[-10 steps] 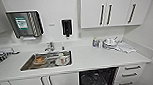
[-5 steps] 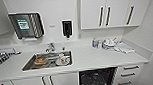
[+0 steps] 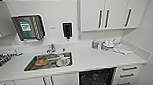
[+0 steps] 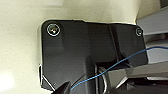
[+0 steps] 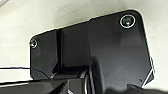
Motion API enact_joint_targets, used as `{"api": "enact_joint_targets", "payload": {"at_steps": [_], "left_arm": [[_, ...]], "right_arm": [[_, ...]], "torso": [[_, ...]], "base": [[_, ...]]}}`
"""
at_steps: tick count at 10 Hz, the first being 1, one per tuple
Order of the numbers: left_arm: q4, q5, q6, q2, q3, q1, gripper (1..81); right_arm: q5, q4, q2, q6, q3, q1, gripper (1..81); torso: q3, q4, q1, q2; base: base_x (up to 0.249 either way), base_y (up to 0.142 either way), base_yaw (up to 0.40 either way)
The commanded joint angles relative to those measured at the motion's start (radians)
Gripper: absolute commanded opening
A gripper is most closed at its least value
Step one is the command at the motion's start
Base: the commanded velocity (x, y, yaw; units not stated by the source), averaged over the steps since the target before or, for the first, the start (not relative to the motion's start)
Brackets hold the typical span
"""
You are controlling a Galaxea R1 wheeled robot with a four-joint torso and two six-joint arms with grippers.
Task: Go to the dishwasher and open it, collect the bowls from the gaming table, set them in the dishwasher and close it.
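The dishwasher (image 3: 96,78) shows in the head view as a dark, speckled rectangle under the white counter (image 3: 93,59), right of the sink. Whether its door is open or shut cannot be made out from here. The gaming table is out of view. In both wrist views the robot's own dark plate lies over pale floor.
A steel sink (image 3: 49,61) holds several dishes, among them a brownish round one (image 3: 41,61). Bottles and crockery (image 3: 106,45) stand at the counter's back right beside a cloth (image 3: 122,49). White drawers (image 3: 130,74) flank the dishwasher. Wall cabinets (image 3: 108,12) hang above.
The whole head view has shifted very slightly, so the camera moved a little. Nothing on the counter or in the sink has moved.
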Motion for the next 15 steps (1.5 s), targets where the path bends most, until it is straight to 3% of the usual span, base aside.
{"api": "enact_joint_targets", "payload": {"at_steps": [1, 3, 4, 7, 11, 12, 13, 15], "left_arm": [[-0.005, 0.062, 0.008, -0.011, 0.007, -0.034, 81.1], [-0.008, 0.062, 0.008, -0.011, 0.007, -0.032, 81.1], [-0.008, 0.062, 0.008, -0.011, 0.007, -0.032, 81.1], [-0.008, 0.062, 0.01, -0.007, 0.007, -0.032, 81.1], [-0.007, 0.062, 0.011, -0.005, 0.004, -0.034, 81.1], [-0.009, 0.064, 0.011, -0.005, 0.003, -0.032, 81.1], [-0.008, 0.065, 0.011, -0.004, 0.003, -0.032, 81.1], [-0.008, 0.065, 0.01, -0.002, 0.003, -0.032, 81.1]], "right_arm": [[-0.053, -0.01, -0.008, -0.004, 0.005, 0.048, 81.1], [-0.053, -0.012, -0.008, -0.004, 0.005, 0.048, 81.1], [-0.053, -0.013, -0.008, -0.004, 0.005, 0.046, 81.1], [-0.052, -0.013, -0.006, -0.004, 0.005, 0.043, 81.1], [-0.044, -0.012, -0.005, -0.004, 0.005, 0.043, 81.1], [-0.044, -0.012, -0.005, -0.004, 0.005, 0.041, 81.1], [-0.044, -0.012, -0.006, -0.007, 0.005, 0.043, 81.1], [-0.044, -0.012, -0.005, -0.008, 0.005, 0.041, 81.1]], "torso": [[0.093, 0.0, -0.061, 0.095], [0.161, 0.0, -0.106, 0.164], [0.098, 0.0, -0.129, 0.199], [0.133, 0.0, -0.187, 0.287], [0.136, 0.0, -0.277, 0.424], [0.136, 0.0, -0.28, 0.46], [0.136, 0.0, -0.252, 0.393], [0.135, 0.0, -0.26, 0.422]], "base": [[0.0, 0.0, 0.0], [0.0, 0.0, 0.0], [0.0, 0.0, 0.0], [0.0, 0.0, 0.0], [0.0, 0.0, 0.0], [0.0, 0.0, 0.0], [0.0, 0.0, 0.0], [0.0, 0.0, 0.0]]}}
